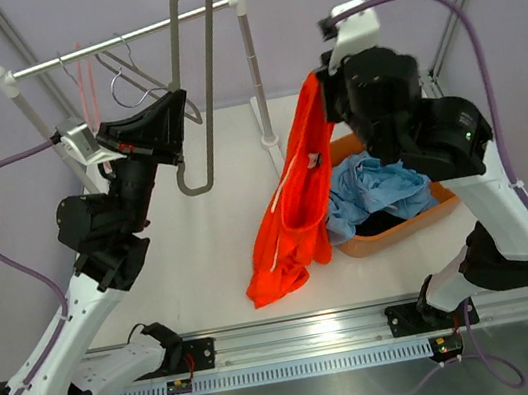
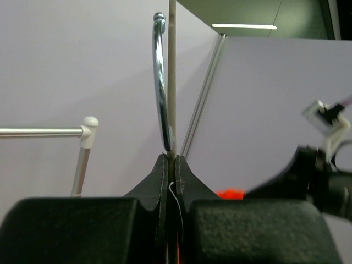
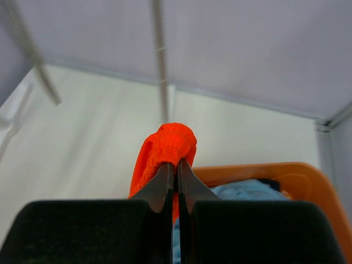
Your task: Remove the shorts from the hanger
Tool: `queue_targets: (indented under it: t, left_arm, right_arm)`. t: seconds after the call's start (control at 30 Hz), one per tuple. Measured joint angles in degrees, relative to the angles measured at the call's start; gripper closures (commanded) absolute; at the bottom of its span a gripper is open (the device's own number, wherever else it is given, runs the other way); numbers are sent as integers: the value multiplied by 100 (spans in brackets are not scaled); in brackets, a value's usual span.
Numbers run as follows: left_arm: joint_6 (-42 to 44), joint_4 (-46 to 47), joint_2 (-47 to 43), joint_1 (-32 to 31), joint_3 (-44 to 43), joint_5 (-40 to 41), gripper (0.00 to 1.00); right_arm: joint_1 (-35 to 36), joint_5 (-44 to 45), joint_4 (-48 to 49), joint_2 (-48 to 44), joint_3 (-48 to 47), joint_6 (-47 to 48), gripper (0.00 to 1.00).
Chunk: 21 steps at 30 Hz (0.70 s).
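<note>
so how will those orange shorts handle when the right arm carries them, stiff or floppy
Probably very floppy: the orange shorts hang in a limp drape from the right gripper, lower end clear of the table. Likely light: a small pinch of fabric carries them. Should not drag at this height.

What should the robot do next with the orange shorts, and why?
Probably swing the right gripper over the basket and let go. The orange shorts hang from it, apart from the hanger, their end clear of the table beside the basket.
</note>
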State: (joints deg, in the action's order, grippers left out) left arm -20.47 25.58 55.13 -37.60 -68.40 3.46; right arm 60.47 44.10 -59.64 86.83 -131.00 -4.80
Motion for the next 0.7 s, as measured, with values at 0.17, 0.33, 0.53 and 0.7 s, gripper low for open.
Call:
queue_targets:
  t: [0.17,0.33,0.53,0.7]
  left_arm:
    - [219,-369,-468,2,380,103,100]
    - [369,-586,-745,7,737,162,100]
    - [415,-778,-739,9,898,173,100]
    - [417,-866,-748,9,898,173,100]
  right_arm:
    - [-833,957,1578,-269,-339,1545,100]
    - [-872,1735,3613,-1113,120,3003,100]
    - [-957,2275,4723,-2282,1215,3469,100]
    - [-1211,2505,4721,-2380,1609,3421,100]
